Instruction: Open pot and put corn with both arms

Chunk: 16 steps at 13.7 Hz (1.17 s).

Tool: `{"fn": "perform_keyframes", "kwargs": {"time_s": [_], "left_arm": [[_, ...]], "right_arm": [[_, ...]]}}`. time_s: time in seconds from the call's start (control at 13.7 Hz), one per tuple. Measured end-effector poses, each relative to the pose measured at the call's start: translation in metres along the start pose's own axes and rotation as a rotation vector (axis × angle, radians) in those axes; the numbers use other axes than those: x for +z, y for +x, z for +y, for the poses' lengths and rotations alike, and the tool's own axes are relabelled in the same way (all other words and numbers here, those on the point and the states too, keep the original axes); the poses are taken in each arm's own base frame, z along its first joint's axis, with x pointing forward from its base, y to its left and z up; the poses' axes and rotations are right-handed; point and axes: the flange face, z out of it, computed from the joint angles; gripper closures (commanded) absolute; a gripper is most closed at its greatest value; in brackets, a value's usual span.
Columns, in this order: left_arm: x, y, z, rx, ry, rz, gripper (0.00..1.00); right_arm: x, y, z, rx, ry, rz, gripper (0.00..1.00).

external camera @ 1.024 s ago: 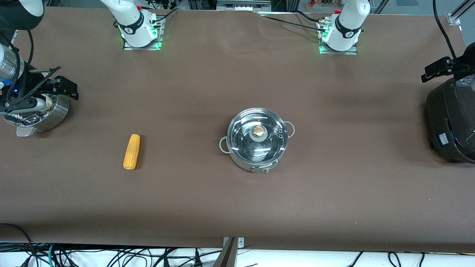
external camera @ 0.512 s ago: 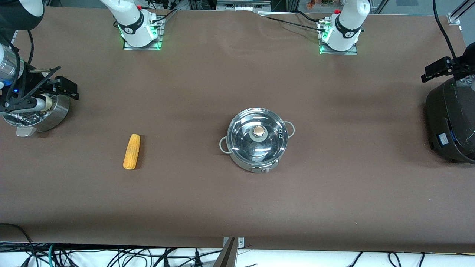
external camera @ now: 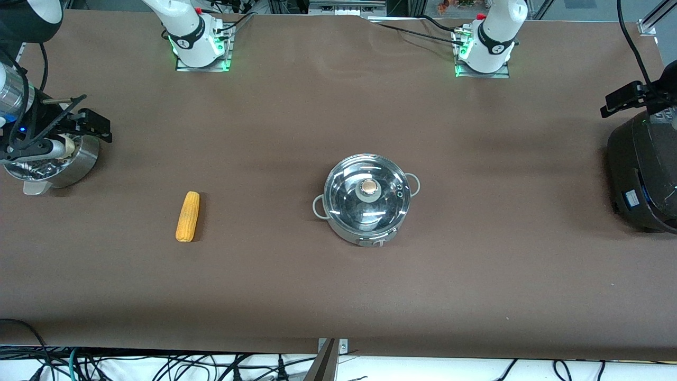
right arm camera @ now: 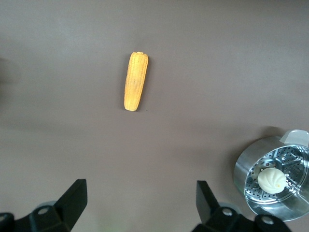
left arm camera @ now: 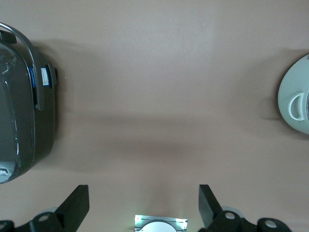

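Front view: the shiny round steel pot (external camera: 366,199), its glass lid (external camera: 367,193) on, sits mid-frame on the brown table (external camera: 338,296); the yellow-orange corn cob (external camera: 188,216) lies lower left of centre.

Left wrist view: the left end effector (left arm camera: 143,208) hangs spread open, empty, at the bottom edge; a large black cooker (left arm camera: 21,108) fills the left edge.

Right wrist view: the right end effector (right arm camera: 141,204) is equally wide open and empty; the cob appears upper centre, and a white bun (right arm camera: 272,180) in a perforated steel steamer basket (right arm camera: 251,166) lower right.

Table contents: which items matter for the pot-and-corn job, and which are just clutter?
Task items:
- pot, lid on, mid-table
- corn, lying toward the right arm's end
- left gripper, open, up over bare table
- right gripper, open, up over bare table

Just lying about:
- steamer basket holding a white bun
- black cooker at the left arm's end
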Motion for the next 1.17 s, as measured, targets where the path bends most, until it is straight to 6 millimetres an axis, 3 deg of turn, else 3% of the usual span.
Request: {"fn": "perform_keyframes", "kwargs": {"time_s": [0.15,0.37,0.66,0.8,1.02,1.17], "left_arm": [[0.014,0.008,0.001,0.0,0.003,-0.034,0.0],[0.055,0.035,0.005,0.003,0.012,-0.113,0.0],[0.061,0.04,0.026,0.028,-0.006,-0.124,0.0],[0.063,0.038,0.065,0.004,-0.044,-0.135,0.0],[0.079,0.039,0.155,-0.073,-0.045,-0.125,0.0],[0.103,0.043,0.214,-0.093,-0.035,-0.111,0.0]], "right_arm": [[0.0,0.0,0.0,0.0,0.0,0.001,0.0],[-0.001,0.0,0.0,0.0,0.0,0.002,0.0],[0.001,0.002,0.002,0.003,0.0,0.006,0.0],[0.014,0.01,0.002,0.001,0.008,-0.009,0.0],[0.057,0.037,0.0,-0.007,0.022,-0.031,0.0],[0.086,0.057,-0.001,-0.014,0.027,-0.022,0.0]]}}
